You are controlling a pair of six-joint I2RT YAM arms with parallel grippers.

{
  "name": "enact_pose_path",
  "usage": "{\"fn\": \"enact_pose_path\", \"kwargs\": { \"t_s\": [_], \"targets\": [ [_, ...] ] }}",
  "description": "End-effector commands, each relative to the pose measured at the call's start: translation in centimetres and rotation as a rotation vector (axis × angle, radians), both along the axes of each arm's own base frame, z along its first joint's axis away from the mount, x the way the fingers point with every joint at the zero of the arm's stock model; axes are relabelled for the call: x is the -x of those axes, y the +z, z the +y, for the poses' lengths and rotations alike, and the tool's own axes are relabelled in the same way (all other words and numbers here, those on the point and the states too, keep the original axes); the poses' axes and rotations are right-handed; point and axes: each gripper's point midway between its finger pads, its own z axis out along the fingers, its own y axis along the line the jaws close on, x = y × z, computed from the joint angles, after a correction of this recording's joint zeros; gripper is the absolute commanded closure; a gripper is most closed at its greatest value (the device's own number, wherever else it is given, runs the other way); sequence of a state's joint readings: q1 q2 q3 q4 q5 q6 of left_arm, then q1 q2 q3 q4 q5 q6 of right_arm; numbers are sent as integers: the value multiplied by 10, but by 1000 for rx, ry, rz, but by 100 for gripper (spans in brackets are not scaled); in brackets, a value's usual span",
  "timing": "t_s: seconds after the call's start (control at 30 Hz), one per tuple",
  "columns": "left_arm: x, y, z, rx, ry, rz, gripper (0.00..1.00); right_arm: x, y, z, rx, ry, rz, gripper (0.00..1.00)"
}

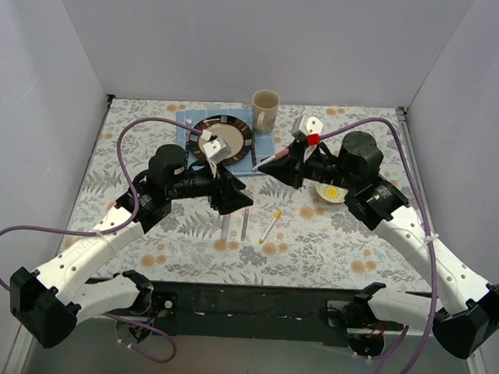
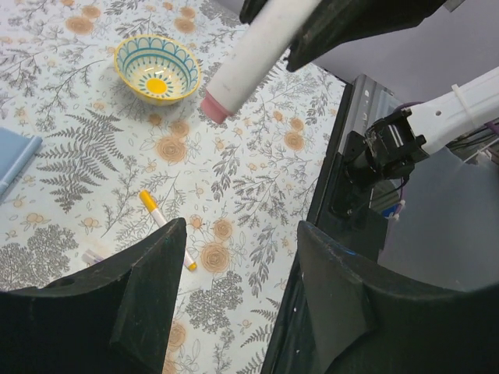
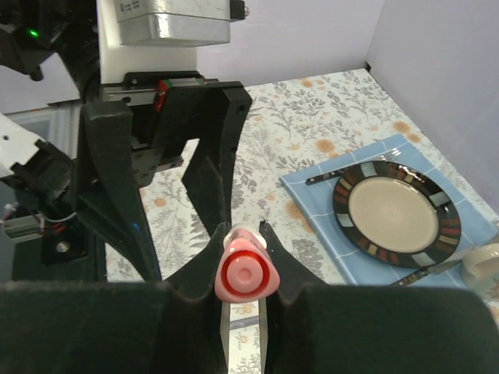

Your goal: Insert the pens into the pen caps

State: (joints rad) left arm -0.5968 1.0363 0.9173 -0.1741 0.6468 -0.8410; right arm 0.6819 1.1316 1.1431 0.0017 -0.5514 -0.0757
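While the right gripper pinches the pink pen tight between its two fingers, the left gripper has its fingers wide apart with nothing between them. The pink pen has a white body and a pink end. From the left wrist, it hangs in the air up past the left fingers and does not touch them. Its pink end points down at the table. The yellow pen lies flat on the table, just past the tip of one left finger. Two more pens lie side by side near it, close to the left gripper. A yellow bowl sits farther off. A plate rests on a blue cloth, well apart from the pens.
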Motion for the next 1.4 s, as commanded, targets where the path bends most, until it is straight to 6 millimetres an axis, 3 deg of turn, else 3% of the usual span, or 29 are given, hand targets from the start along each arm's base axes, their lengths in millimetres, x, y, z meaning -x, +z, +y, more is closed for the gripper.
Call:
{"fn": "enact_pose_path", "kwargs": {
  "t_s": [0.0,0.3,0.7,1.03,1.17,1.3,1.33,1.37],
  "targets": [
    [9,23,-1,39,-73,-101,42,25,19,-2,-50,82,21,99],
    [23,46,-10,112,-193,-175,41,36,4,1,-28,147,58,99],
    [27,44,-17,123,-270,-171,48,49,-9,8,-22,227,117,99],
    [31,44,-21,142,-328,-185,66,59,-17,16,-18,294,143,99],
    [35,43,-20,148,-345,-189,96,60,-18,19,-21,304,152,99],
    [39,39,-19,154,-358,-174,100,58,-10,20,-62,292,158,99],
    [41,39,-19,159,-360,-170,100,57,-12,20,-71,282,170,94],
    [42,38,-19,164,-359,-156,100,53,-11,20,-93,253,172,81]
  ]
}}
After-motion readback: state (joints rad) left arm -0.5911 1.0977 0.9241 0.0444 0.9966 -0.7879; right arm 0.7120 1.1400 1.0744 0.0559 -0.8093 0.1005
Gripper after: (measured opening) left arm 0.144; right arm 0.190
